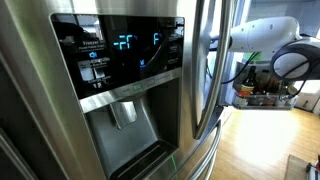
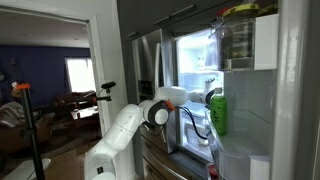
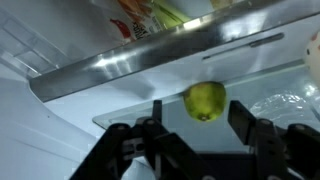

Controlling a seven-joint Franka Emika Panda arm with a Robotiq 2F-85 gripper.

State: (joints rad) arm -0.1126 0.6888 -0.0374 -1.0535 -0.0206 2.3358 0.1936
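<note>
In the wrist view my gripper (image 3: 200, 125) is open, its two black fingers spread wide. A round yellow-green fruit (image 3: 205, 101) lies just beyond the fingertips, between them and touching neither, at the edge of a glass fridge shelf (image 3: 150, 70). In an exterior view my white arm (image 2: 150, 112) reaches into the lit, open fridge (image 2: 195, 55); the gripper itself is hidden inside. My arm also shows in an exterior view (image 1: 265, 35) behind the steel door.
A closed steel fridge door with a lit water and ice dispenser (image 1: 120, 60) fills an exterior view. A green bottle (image 2: 217, 112) stands in the open door's rack, jars above it. Packaged food (image 3: 150, 15) lies beyond the shelf rail.
</note>
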